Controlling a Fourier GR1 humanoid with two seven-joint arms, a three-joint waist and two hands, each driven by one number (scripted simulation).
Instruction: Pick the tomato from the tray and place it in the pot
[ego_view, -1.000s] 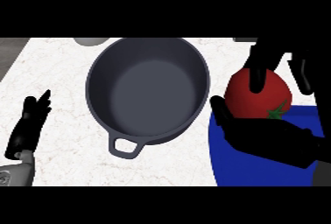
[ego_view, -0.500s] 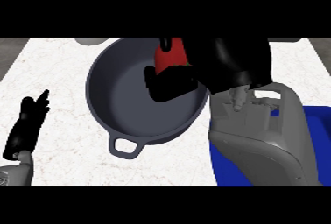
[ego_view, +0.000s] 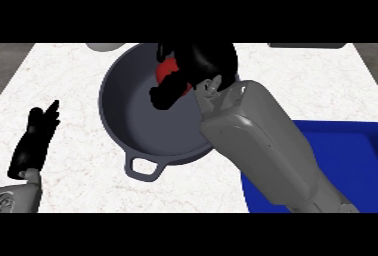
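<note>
White marbled counter (ego_view: 74, 75) fills the view, with a blue tray (ego_view: 354, 160) at its right edge. On the counter, left of the tray, sits the dark grey pot (ego_view: 133, 125), its handle toward the near edge. Over the pot's far half hangs the right hand (ego_view: 199, 62), fingers curled round the tomato (ego_view: 168, 70), whose red only partly shows between them. The left hand (ego_view: 33, 142) rests at the left, fingers straight and relaxed. Judged from this, the placing step is in hand: the next move calls for lowering toward the pot's floor and opening the fingers to release the tomato.
</note>
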